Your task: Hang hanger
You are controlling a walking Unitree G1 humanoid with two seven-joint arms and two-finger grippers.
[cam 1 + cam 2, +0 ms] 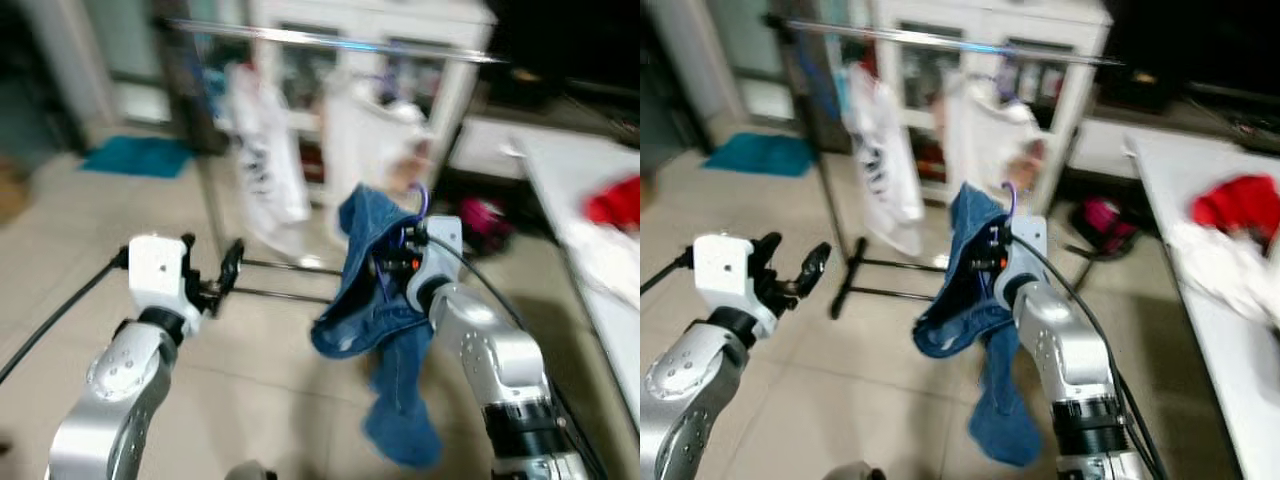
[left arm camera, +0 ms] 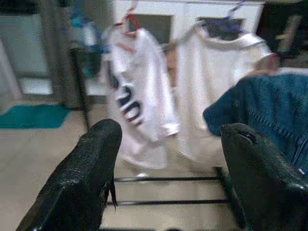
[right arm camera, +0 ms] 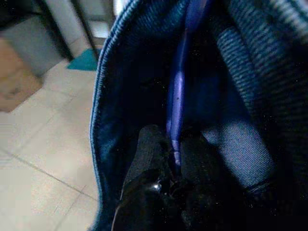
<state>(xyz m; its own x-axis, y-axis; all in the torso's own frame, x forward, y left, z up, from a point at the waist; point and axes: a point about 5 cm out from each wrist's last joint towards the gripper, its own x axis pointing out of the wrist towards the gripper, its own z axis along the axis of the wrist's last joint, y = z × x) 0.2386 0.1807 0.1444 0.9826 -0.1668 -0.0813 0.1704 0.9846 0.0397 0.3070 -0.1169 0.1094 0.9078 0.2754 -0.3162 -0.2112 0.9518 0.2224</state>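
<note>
A purple hanger (image 1: 420, 205) carrying blue jeans (image 1: 372, 300) sits at the centre of the frame, held up in the right gripper (image 3: 174, 151), whose jaws are closed on the hanger's thin purple stem, with denim folded around the black fingers (image 3: 147, 154). The jeans droop below the gripper toward the tiled floor (image 1: 270, 380). Behind them, across the upper middle, a metal rail (image 1: 330, 42) carries two white shirts (image 1: 262, 150), one with dark lettering. The left gripper (image 1: 222, 275) is raised at the lower left, its jaws spread wide and holding nothing, pointing at the rack's base bars (image 2: 163, 179). A counter (image 1: 590, 200) along the right edge bears a red cloth (image 1: 615, 200), and a teal mat (image 1: 135, 155) lies at upper left.
</note>
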